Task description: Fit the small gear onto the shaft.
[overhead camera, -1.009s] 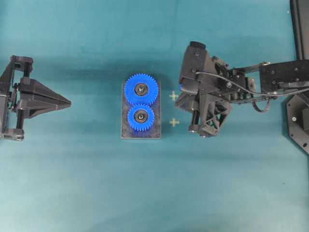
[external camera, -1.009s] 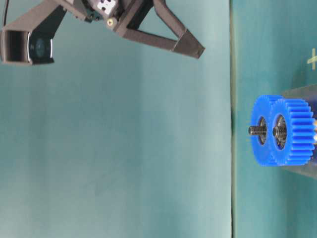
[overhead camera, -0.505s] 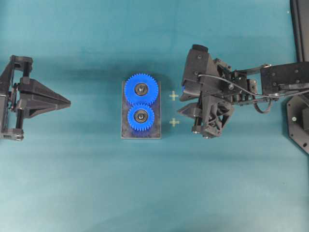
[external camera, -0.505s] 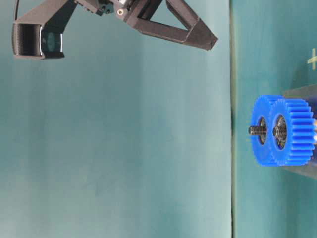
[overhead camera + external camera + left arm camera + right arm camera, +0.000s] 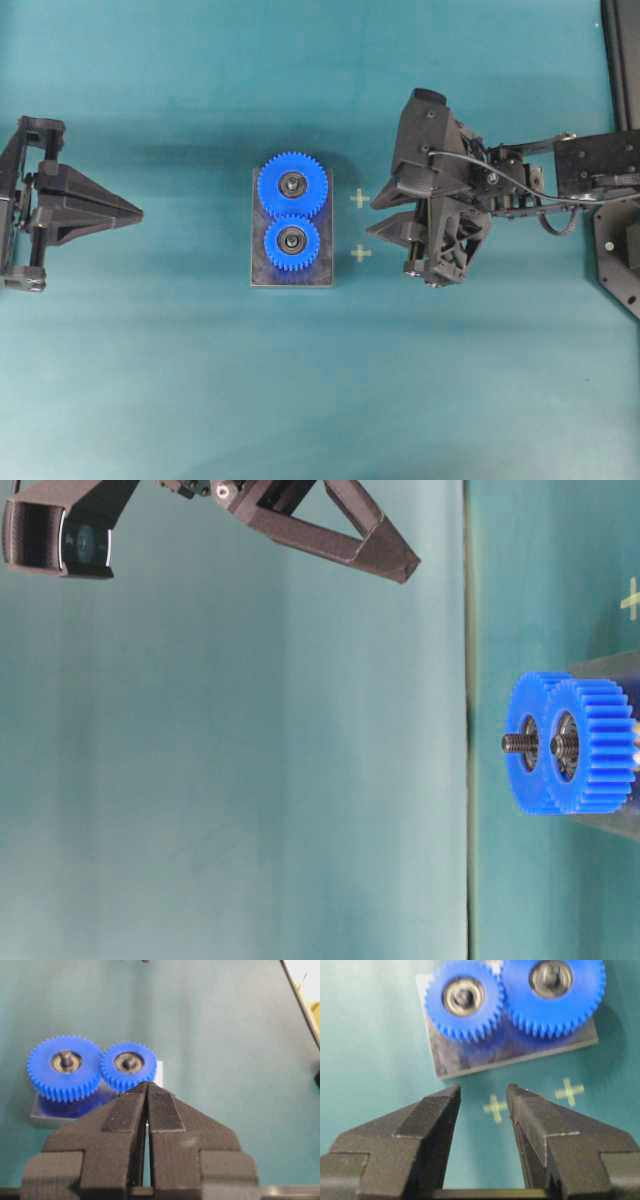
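Observation:
The small gear (image 5: 292, 243) sits on the shaft (image 5: 129, 1062) on the grey plate (image 5: 262, 275), meshed with the larger blue gear (image 5: 293, 185). Only the shaft's tip shows, in the gear's hub hole. My right gripper (image 5: 372, 218) is open and empty, to the right of the plate and apart from it. In the right wrist view the small gear (image 5: 463, 1000) lies beyond my open right gripper (image 5: 483, 1091). My left gripper (image 5: 138, 213) is shut and empty at the far left. In the left wrist view my left gripper (image 5: 147, 1085) points at the small gear (image 5: 128, 1065).
Two pale cross marks (image 5: 359, 199) (image 5: 360, 253) lie on the teal table between the plate and my right gripper. Dark equipment (image 5: 620, 60) stands along the right edge.
My right gripper has drawn back to the right, away from the plate, still open. The gears and my left arm have not moved.

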Motion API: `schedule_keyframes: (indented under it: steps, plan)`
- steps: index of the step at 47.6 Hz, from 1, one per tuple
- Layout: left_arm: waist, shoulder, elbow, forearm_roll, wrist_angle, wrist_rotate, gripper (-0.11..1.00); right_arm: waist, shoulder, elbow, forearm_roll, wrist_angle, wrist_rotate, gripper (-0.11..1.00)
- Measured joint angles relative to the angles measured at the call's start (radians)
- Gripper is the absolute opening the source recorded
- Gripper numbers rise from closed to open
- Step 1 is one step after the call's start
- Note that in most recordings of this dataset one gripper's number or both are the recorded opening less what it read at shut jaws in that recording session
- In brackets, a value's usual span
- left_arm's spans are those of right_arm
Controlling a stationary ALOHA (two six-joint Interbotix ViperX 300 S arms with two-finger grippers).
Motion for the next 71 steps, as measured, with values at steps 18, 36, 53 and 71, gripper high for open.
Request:
schedule_keyframes:
  steps: [18, 36, 53, 71]
  plan:
    - [0.000, 0.000, 0.008, 0.000, 0.000, -0.002, 0.00, 0.002, 0.000, 0.008, 0.003, -0.020, 0.002, 0.50]
    - [0.002, -0.002, 0.008, 0.000, 0.000, -0.002, 0.00, 0.002, 0.000, 0.009, 0.003, -0.031, 0.002, 0.50]
    - [0.005, -0.002, 0.014, 0.000, 0.000, -0.005, 0.00, 0.002, 0.002, 0.029, 0.005, -0.101, 0.002, 0.50]
    - [0.006, -0.003, 0.015, 0.000, 0.000, -0.005, 0.00, 0.002, 0.000, 0.038, 0.003, -0.106, 0.002, 0.50]
